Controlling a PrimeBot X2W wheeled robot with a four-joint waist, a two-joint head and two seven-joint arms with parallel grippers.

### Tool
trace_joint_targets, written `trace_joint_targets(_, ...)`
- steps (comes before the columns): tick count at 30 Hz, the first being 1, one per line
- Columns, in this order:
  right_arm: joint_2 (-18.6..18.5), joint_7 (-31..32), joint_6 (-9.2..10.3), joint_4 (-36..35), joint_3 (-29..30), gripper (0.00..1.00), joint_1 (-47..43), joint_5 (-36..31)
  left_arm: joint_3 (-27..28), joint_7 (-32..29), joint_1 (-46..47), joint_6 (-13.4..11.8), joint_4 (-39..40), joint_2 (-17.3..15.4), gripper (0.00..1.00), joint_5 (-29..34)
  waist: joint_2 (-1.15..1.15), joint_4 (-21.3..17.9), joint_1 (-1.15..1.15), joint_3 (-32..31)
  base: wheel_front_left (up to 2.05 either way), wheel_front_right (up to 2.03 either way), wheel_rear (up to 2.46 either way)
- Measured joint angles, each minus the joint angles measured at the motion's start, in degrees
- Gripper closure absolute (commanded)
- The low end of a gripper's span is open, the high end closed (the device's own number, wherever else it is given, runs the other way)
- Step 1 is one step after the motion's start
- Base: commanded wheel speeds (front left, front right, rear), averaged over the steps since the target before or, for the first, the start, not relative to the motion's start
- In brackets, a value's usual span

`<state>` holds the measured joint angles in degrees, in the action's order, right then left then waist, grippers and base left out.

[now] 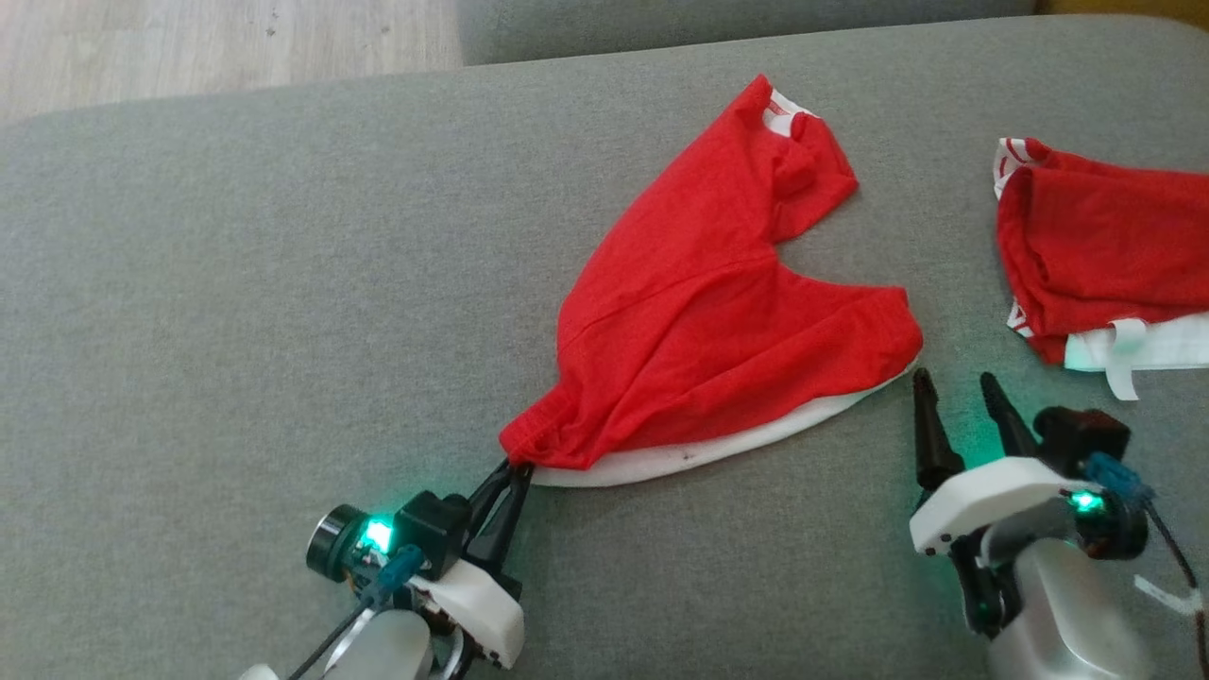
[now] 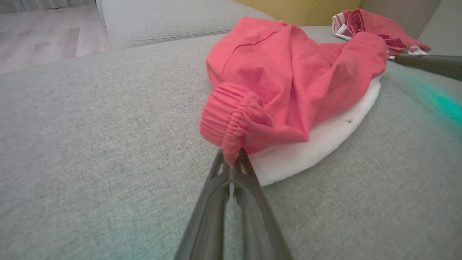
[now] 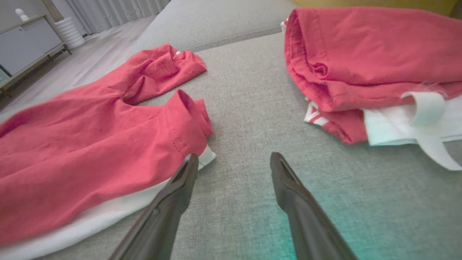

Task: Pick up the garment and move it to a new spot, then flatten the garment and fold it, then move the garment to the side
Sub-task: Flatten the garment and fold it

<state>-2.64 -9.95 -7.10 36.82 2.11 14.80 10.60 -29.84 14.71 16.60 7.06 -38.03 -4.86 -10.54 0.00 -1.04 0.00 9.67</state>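
Grey sofa cushion (image 1: pixel 236 283): the fabric surface under everything listed here.
Left tool (image 1: pixel 515 467): at the garment's lower-left corner, fingers pinched tight on its red ribbed edge.
Garment (image 1: pixel 699 312): red cloth over a white layer, spread and creased on the cushion, one narrow end reaching away from the robot.
Right tool (image 1: pixel 952 380): just beside the garment's lower-right corner, fingers spread wide, gripping nothing.
Second pile (image 1: pixel 1105 236): red and white cloth, folded, to the right of the garment and apart from it.
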Motion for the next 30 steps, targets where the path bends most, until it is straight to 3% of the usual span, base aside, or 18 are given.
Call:
trace_joint_targets(21,-0.24,-0.71,0.00,15.80,-4.31,0.00,11.01,-1.13,0.08,0.00,0.00,0.02,1.15,0.42,1.00,0.49,0.00,1.50,0.00,1.05,0.00,0.00,0.00)
trace_joint_targets(22,-0.33,-0.73,0.00,16.41,-4.56,0.15,11.50,-1.18,0.08,0.00,0.00,0.02,1.14,0.46,1.00,0.49,0.00,1.58,0.00,1.07,0.00,0.00,0.00)
trace_joint_targets(23,-0.42,-0.73,0.00,17.03,-4.83,0.64,11.93,-1.18,0.08,0.00,0.00,0.02,1.13,0.51,1.00,0.49,0.00,1.66,0.00,1.08,0.00,0.00,0.00)
trace_joint_targets(24,-0.52,-0.77,0.00,17.51,-5.13,1.00,12.27,-1.18,0.08,0.00,0.00,0.02,1.12,0.55,1.00,0.49,0.00,1.71,0.00,1.06,0.00,0.00,0.00)
trace_joint_targets(30,-0.35,-2.07,0.00,19.24,-6.16,1.00,12.70,-0.04,0.77,0.00,-0.13,0.00,0.96,0.56,1.00,0.48,0.00,1.23,0.00,0.09,0.00,0.00,0.00)
